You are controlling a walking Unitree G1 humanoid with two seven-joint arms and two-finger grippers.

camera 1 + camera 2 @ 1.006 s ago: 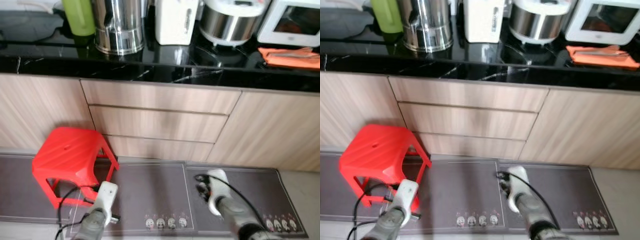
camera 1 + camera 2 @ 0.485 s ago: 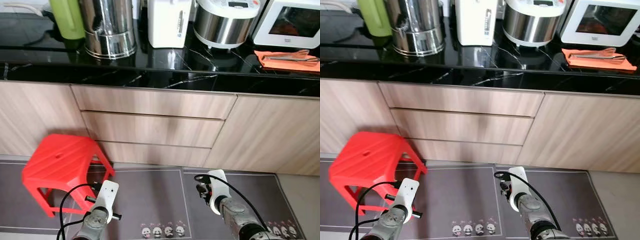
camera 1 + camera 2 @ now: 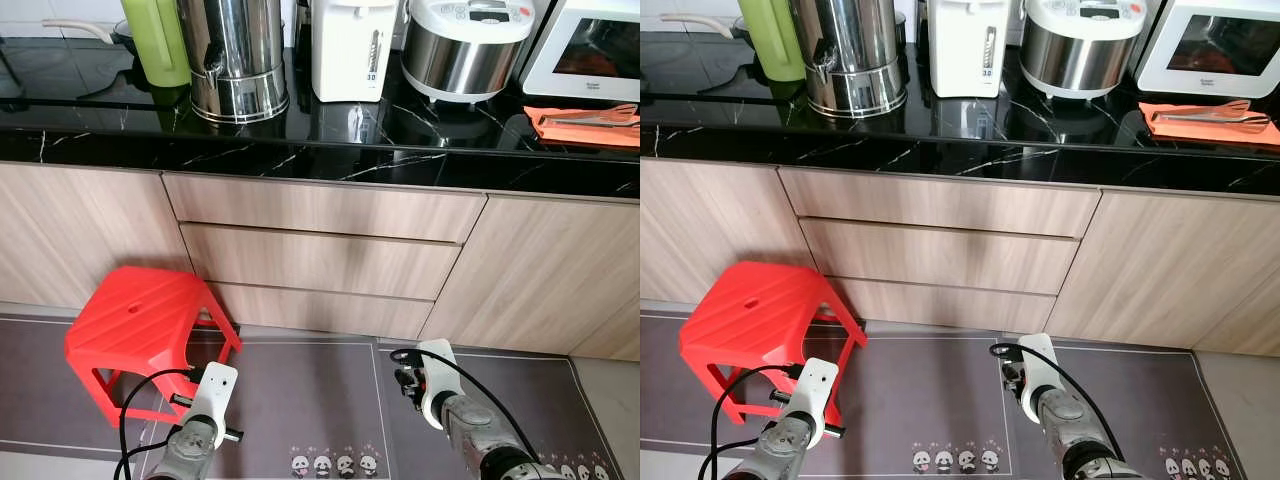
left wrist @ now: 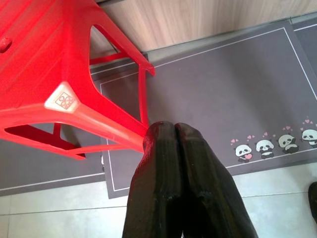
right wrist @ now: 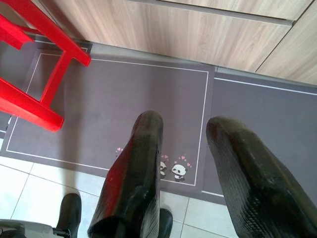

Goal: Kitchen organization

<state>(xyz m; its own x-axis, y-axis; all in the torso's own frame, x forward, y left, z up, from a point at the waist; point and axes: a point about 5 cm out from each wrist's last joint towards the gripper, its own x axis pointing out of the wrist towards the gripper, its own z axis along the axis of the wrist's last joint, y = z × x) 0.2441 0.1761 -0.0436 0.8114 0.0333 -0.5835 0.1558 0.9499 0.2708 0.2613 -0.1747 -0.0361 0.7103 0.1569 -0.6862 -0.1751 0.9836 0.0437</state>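
Black marble-patterned countertop [image 3: 300,155] runs across the top, above light wood-grain drawers [image 3: 320,262] stacked three high, with wood-grain cabinet doors to either side. On the counter, from the robot's left: green plastic jug [image 3: 158,40], tall stainless steel urn [image 3: 236,55], white electric water dispenser [image 3: 347,48], silver-and-white rice cooker [image 3: 467,45], white microwave [image 3: 600,45]. Orange cloth [image 3: 585,125] lies in front of the microwave, carrying metal tongs [image 3: 590,119]. Red plastic stool [image 3: 140,325] stands on grey floor mat with panda print [image 3: 300,400], close to the lowest drawer. Pale floor tiles [image 4: 59,218] border the mat.

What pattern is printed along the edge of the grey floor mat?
A row of small black-and-white pandas with pink hearts on the grey floor mat, clearest in the left wrist view.
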